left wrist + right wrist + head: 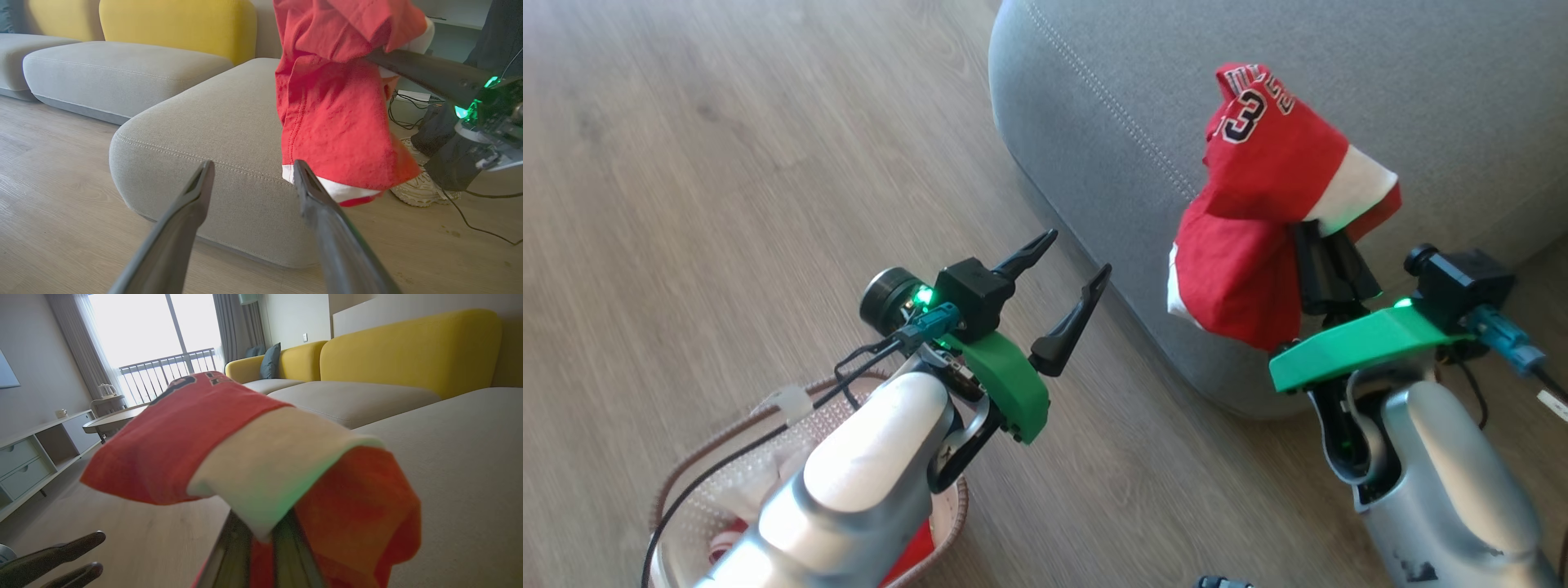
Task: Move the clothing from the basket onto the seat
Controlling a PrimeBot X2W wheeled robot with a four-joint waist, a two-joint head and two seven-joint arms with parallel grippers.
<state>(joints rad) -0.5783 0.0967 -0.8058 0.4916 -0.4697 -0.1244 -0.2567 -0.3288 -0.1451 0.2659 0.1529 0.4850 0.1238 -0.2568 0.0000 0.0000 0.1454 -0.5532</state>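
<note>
A red jersey with white panels and a dark number 3 hangs draped over my right gripper, which is shut on it just above the front edge of the grey seat. The cloth hides the fingertips. From the right wrist, the jersey covers most of the foreground over the seat. My left gripper stands open and holds nothing, above the floor to the left of the seat's corner. Below the left arm sits the basket, with red and white clothing inside.
Behind the seat are more grey cushions and yellow sofa backs. A person's pale shoe and loose cables lie on the wooden floor to the right of the seat. A low cabinet and round table stand farther off.
</note>
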